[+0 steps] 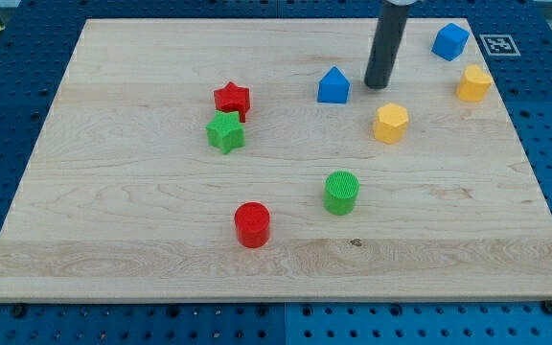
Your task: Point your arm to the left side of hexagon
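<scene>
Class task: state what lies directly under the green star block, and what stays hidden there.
The green star rests on the wooden board, beside the red star. The wood beneath it is covered, so nothing more shows.

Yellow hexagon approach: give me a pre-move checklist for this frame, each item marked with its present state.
1. My tip visible: ok.
2. Target identified, yellow hexagon: ok.
3. Tip at the hexagon's left side: not ok; it sits toward the view's top of it.
4. Tip apart from the blue house-shaped block on its left: ok, small gap.
5. Spot left of the hexagon free of blocks: ok.
6. Second yellow block shape ruled out: cannot tell.
</scene>
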`<state>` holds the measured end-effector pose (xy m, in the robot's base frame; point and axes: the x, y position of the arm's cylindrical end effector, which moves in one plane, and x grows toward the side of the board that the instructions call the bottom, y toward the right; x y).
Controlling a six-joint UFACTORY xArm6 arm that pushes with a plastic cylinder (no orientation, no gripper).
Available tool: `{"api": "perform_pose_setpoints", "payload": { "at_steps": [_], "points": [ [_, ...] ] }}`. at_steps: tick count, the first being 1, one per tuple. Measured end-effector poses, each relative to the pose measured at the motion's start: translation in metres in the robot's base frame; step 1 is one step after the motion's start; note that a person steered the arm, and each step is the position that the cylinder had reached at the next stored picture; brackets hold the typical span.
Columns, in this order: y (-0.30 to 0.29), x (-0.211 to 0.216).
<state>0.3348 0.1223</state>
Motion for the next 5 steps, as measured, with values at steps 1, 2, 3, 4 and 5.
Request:
{"api": "perform_pose_setpoints", "payload": {
  "at_steps": [1, 2, 3, 4, 5],
  "points": [
    [-0.020, 0.003],
    [-0.020, 0.037],
    [-0.020, 0.070],
    [-0.020, 0.092],
    [-0.020, 0.090]
  ]
}}
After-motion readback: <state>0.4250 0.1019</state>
